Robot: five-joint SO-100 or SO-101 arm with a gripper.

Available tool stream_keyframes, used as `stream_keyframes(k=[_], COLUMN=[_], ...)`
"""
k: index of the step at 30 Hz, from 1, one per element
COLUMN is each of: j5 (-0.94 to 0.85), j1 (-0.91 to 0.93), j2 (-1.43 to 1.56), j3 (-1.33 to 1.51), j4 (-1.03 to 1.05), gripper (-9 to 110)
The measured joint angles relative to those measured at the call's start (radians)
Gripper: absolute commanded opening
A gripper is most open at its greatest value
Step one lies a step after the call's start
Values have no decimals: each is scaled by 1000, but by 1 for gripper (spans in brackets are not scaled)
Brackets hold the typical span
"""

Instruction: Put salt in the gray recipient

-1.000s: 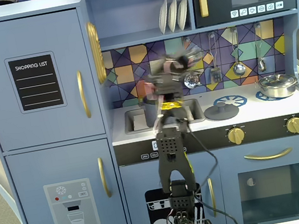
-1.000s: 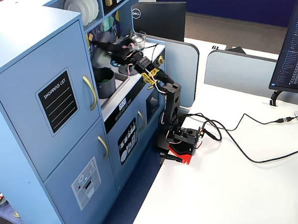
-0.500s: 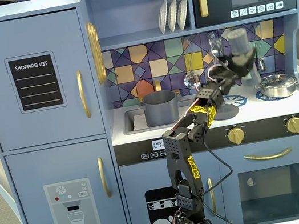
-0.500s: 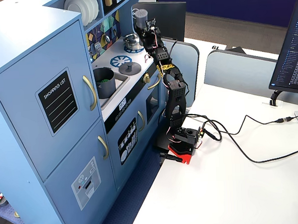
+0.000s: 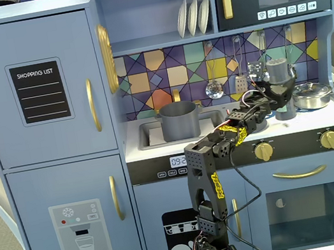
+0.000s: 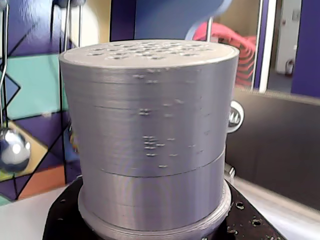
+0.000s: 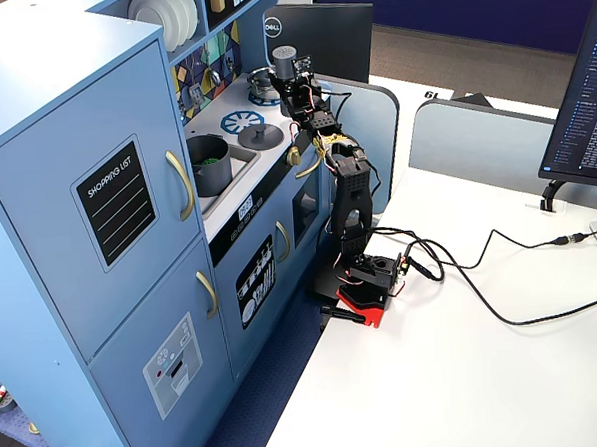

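The salt shaker (image 5: 279, 71) is a tall gray cylinder with a perforated top, standing upright at the right of the stove top. It fills the wrist view (image 6: 150, 125) and also shows in a fixed view (image 7: 286, 62). My gripper (image 5: 282, 94) is shut around its middle, and the black jaws hug both sides low in the wrist view (image 6: 150, 222). The gray recipient (image 5: 180, 121) is a matte pot with side handles, sitting in the sink well to the left of the gripper. In a fixed view (image 7: 209, 164) something green shows inside it.
A shiny steel pan (image 5: 312, 95) sits just right of the shaker. A flat gray lid with a knob (image 7: 253, 135) lies on the stove between shaker and sink. A ladle (image 5: 214, 89) and a spatula (image 5: 240, 83) hang on the tiled back wall.
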Motion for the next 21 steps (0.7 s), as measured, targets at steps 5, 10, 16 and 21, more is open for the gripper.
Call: stream_keyframes(k=[5, 10, 16, 21], j5=[14, 14, 23, 18], j1=[0, 0, 0, 0], j2=[-35, -49, -49, -49], j3=[2, 2, 34, 38], j4=[-18, -23, -43, -48], gripper=[0, 0, 0, 20])
